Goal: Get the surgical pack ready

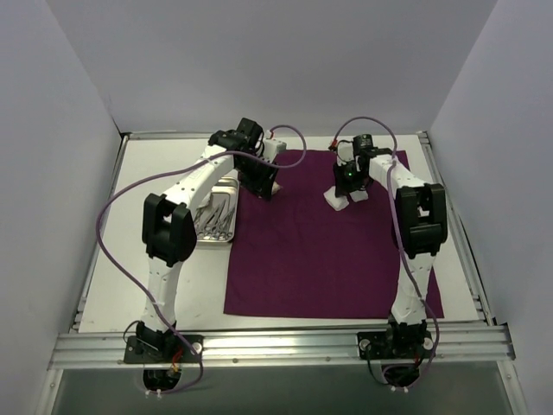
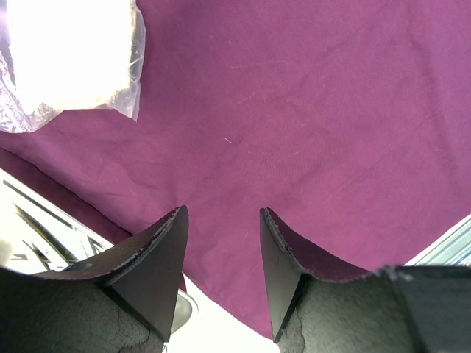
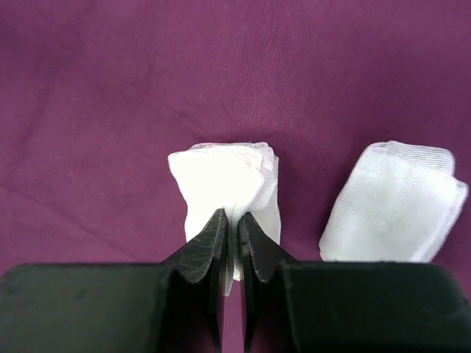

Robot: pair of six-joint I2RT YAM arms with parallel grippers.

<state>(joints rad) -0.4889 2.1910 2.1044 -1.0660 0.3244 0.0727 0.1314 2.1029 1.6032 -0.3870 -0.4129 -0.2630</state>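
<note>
Right jaws tight on gauze pad [image 3: 224, 184] edge

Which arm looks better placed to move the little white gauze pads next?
Right. The right pincer pinches one small white gauze pad, with a second pad beside it on the dark purple cloth. The left pincer hangs open and empty, nearer the rectangular steel tray.

a white table [image 1: 203, 277] (metal rail [image 1: 285, 343] along front).

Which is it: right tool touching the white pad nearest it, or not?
Touching. The right wrist view shows the right tool pinching that gauze pad by its edge.
</note>
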